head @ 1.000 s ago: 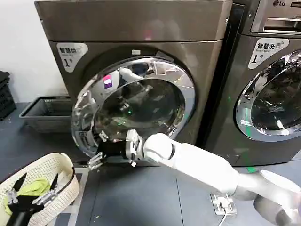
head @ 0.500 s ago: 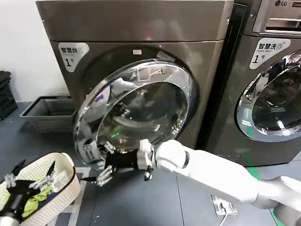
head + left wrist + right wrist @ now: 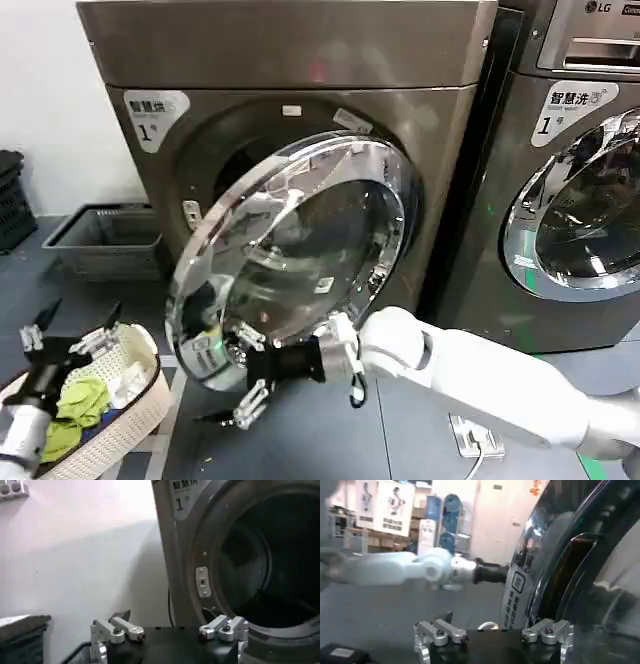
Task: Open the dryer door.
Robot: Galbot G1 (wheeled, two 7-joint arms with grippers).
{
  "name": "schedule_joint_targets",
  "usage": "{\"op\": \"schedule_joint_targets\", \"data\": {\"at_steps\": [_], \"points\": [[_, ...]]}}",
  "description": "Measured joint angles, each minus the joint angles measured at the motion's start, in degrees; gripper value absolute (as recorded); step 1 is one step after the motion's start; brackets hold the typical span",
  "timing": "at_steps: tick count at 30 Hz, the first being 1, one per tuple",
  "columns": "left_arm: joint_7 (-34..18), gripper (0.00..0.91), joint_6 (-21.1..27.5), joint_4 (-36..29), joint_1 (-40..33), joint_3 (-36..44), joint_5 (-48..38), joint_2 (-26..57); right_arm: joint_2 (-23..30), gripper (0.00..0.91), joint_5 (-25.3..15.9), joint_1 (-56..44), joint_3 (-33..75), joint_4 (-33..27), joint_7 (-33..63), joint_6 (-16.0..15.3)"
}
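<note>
Chrome catches the light all round the large round dryer door [image 3: 290, 265], a wide shiny ring about dark bulging glass, which stands partly swung out from the bronze-grey dryer cabinet [image 3: 290, 60]. It is hinged on the right, and its free left edge has come away from the dark drum opening [image 3: 260, 575]. The right end effector [image 3: 243, 385] sits low at the near left rim of the door, its fingers spread apart and closed on nothing, one of them just beside or against the rim; contact cannot be told for sure. From there the door rises up and to the right, so the end effector lies at the free edge, opposite the hinge. The right arm is plainly the nearer one. The judgement is that the door is about halfway open and that further opening calls for carrying the free edge outward and rightward in an arc about the hinge. The left end effector [image 3: 70, 340] hovers, fingers open and empty, over the cream woven laundry basket [image 3: 130, 395] on the floor at near left, well apart from the door.
</note>
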Motion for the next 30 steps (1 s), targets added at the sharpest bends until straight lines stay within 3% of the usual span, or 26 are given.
{"op": "schedule_joint_targets", "data": {"at_steps": [16, 22, 30], "points": [[8.3, 0.907, -5.2, 4.9, -9.3, 11.1, 0.7, 4.0, -7.0, 0.907, 0.4, -4.5, 4.4, 2.9, -10.2, 3.4], [13.7, 0.907, -7.9, 5.5, -11.4, 14.3, 1.6, 6.7, -9.0, 0.907, 0.3, -6.8, 6.9, 3.3, -13.4, 4.2], [19.3, 0.907, -10.5, 6.0, -13.7, 19.5, 4.0, 10.6, -13.6, 0.907, -1.3, -14.6, 15.9, 5.4, -15.1, 5.9]]}}
